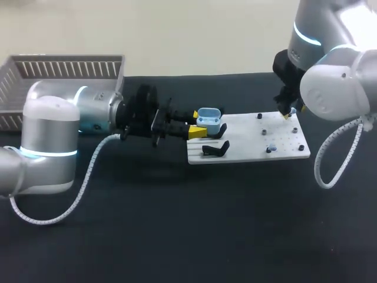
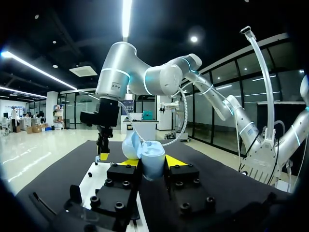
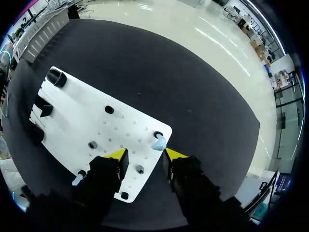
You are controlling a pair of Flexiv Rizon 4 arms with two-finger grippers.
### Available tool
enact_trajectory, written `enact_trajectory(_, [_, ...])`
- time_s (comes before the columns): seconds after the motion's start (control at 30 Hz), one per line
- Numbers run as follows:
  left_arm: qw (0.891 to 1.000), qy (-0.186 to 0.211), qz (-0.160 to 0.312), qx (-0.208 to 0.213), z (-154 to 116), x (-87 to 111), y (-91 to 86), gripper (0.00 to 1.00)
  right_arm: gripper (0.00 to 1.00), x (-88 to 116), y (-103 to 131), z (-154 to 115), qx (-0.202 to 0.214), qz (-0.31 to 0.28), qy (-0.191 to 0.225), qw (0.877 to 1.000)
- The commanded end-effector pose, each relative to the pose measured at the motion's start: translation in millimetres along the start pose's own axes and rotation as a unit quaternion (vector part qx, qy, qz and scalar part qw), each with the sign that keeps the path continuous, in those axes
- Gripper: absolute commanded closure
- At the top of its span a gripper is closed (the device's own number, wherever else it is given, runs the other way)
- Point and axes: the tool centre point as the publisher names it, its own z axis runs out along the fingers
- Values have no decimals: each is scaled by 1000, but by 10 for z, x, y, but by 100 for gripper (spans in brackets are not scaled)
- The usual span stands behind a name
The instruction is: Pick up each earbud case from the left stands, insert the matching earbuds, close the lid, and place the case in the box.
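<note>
L gripper (image 2: 149,162) clenched on light-blue earbud case (image 2: 154,168), lid open, at left end of white board (image 1: 247,147). R gripper (image 3: 145,154) released, above board's far right corner; pale earbud (image 3: 158,142) just ahead, btw tips. Box (image 1: 65,73) far left on desk (image 1: 177,224).

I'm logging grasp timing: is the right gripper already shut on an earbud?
No: the right gripper is open, and the earbud sits on the white board just ahead of its fingers.
</note>
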Motion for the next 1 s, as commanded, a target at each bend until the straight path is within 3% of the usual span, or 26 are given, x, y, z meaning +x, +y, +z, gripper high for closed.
enact_trajectory(0.03, [1000, -1, 1, -1, -2, 10, -5, 100, 55, -47, -46, 52, -3, 1, 3, 1000])
enact_trajectory(0.5, [1000, -1, 1, -1, -2, 10, -5, 100, 55, -84, -150, 164, -9, 5, 0, 1000])
enact_trajectory(1.0, [1000, -1, 1, -1, -2, 10, -5, 100, 62, -34, -138, 175, -14, 7, -6, 1000])
